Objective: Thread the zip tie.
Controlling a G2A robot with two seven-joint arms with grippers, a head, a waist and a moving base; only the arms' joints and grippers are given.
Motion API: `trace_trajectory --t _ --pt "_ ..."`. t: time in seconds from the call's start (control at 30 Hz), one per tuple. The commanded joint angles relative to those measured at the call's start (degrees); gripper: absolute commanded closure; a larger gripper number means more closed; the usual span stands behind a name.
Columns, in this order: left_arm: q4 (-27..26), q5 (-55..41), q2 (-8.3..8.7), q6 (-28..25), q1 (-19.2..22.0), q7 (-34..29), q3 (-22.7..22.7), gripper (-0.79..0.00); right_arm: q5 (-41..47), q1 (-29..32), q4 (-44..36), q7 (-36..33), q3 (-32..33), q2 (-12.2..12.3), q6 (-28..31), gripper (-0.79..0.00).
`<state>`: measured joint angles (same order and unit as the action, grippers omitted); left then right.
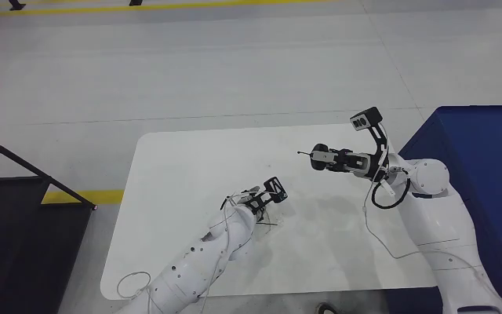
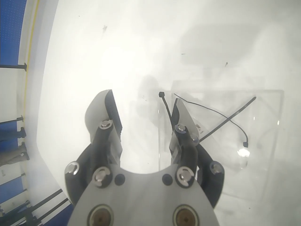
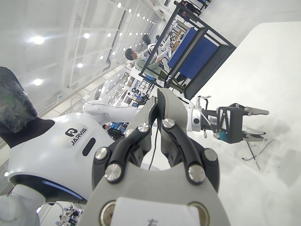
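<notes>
Across the white table [image 1: 172,235] the two arms sit well apart, and that gap is the broadest risk: threading needs a tail and a head brought together, and neither end is lined up with anything yet. Next down in size, the clear tray [image 2: 279,109] lies under the left gripper [image 2: 142,97], whose claw is spread wide with one finger [image 2: 180,112] over the tray's near corner; I cannot tell whether it touches the wall. If the claw drops and closes from there, I judge it could catch the transparent rim rather than a strap, and shove or tip the light tray. The right gripper [image 3: 157,99] is over the table's right part, its claw pressed together on the held zip tie [image 3: 154,147], a thin black strand that runs back through the palm, while a short end pokes out past the tips in the top view. So slim a strap pinched at one spot may swivel or slip, leaving that end pointing off line. Smallest of all, the loose zip ties [image 2: 225,121] inside the tray cross one another, one with its head just beside the spread finger; a grab there may lift two at once, and the tiny head slot leaves little room for a wobbling tail
</notes>
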<state>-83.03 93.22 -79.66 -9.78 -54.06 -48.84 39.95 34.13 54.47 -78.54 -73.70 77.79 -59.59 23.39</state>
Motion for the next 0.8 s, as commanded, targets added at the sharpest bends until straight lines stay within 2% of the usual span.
trace_trajectory --t 0.0,0.5,0.77 --pt "0.11 0.12 -0.18 -0.05 -0.01 -0.09 0.12 -0.372 0.0 0.0 0.0 0.0 0.0 0.0 0.0 0.0" --pt "-3.16 1.19 -0.41 -1.07 -2.56 -0.1 2.63 -0.311 0.0 0.0 0.0 0.0 0.0 0.0 0.0 0.0" --pt "-0.76 -0.23 -1.23 -1.98 -1.99 -0.66 2.62 -0.382 0.0 0.0 0.0 0.0 0.0 0.0 0.0 0.0"
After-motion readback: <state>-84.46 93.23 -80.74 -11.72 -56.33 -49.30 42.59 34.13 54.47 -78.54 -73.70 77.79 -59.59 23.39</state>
